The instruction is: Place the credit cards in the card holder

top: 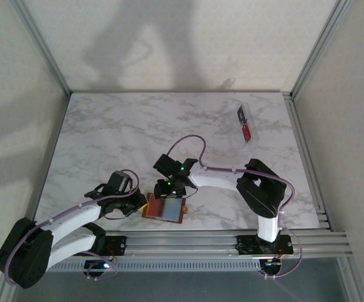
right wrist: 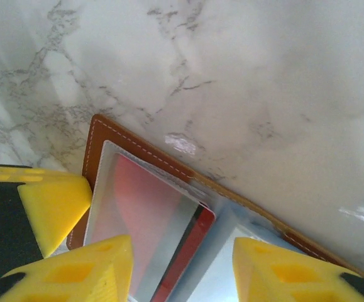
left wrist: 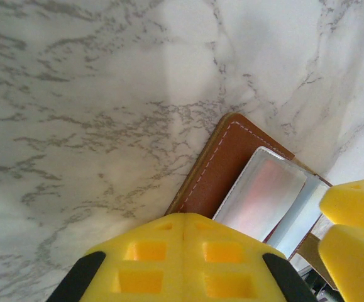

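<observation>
The card holder (top: 165, 209) lies open and flat at the six o'clock edge of the marble table (top: 106, 138), between the two arms. In the right wrist view a red card (right wrist: 141, 211) sits under a glossy clear pocket of the holder, and a darker red edge shows at its four o'clock side; I cannot tell whether that edge is the same card or a second one. The right gripper (right wrist: 182, 264) hovers over that pocket with its yellow fingers apart and nothing pinched between them. The left gripper (left wrist: 185, 251) has its fingers pressed together at the holder's nine o'clock edge. It seems to be pinning the leather down, though the contact itself is hidden. At about one o'clock on the table, well apart from all this, a clear tray (top: 251, 139) holds another red card (top: 244, 123). My judgement is that the cards will handle as light, stiff and slick. Lying flat they give the fingers no purchase, so the place to take hold is a short edge that sticks out or is tipped up, pinched across the thin faces. The holder is probably soft and light, likely to slide on the smooth marble or fold back on itself, and so it wants bracing at its outer edge. The plastic pocket looks flimsy and could buckle if a card goes in at an angle.
</observation>
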You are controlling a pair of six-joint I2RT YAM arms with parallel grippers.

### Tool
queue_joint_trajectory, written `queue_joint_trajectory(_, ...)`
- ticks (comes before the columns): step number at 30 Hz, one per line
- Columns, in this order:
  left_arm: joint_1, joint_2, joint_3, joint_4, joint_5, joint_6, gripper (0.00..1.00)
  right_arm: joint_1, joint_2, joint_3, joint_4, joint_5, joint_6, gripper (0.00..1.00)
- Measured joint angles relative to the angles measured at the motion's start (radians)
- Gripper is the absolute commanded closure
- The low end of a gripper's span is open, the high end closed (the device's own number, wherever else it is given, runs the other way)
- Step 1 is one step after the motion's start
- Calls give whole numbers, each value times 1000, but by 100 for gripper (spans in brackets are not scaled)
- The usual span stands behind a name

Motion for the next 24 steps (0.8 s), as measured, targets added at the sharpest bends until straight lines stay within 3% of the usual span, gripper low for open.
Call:
queue_joint_trajectory(12, 0, 0, 0, 0, 1, 0, 100, 74, -43, -45, 63, 18, 234, 54)
queue_joint_trajectory(24, 0, 0, 0, 0, 1, 0, 100, 74, -33, -82, 78, 36, 292, 55)
